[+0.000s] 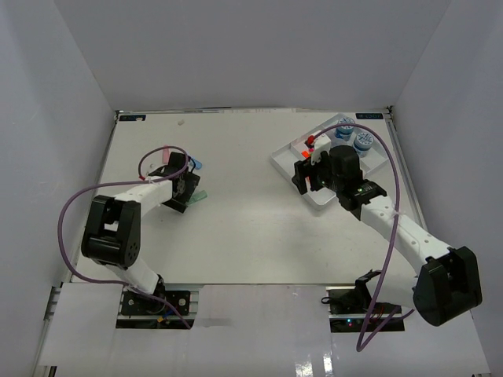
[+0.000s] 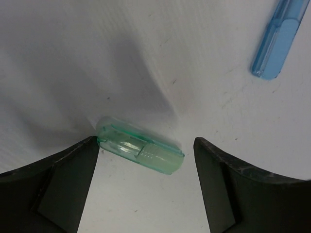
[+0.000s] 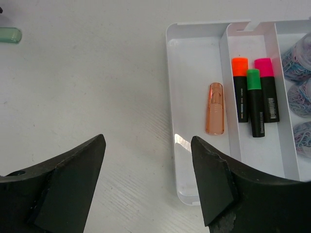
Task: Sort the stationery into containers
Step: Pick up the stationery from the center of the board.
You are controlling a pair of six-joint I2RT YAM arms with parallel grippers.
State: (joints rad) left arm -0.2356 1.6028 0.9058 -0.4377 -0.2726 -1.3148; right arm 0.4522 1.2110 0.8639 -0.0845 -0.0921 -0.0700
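Left wrist shows my left pincer (image 2: 146,145) wide open, empty, straddling the green marker (image 2: 138,151) on the surface (image 2: 146,58). It looks light, stiff and slick, so I'd pinch its ribbed middle.

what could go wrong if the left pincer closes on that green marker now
The green marker lies slanted inside the open left pincer, one end close to a finger; closing could pivot it out instead of gripping it. The open right pincer hangs over a wall of the tray; lowering straight down might strike it.
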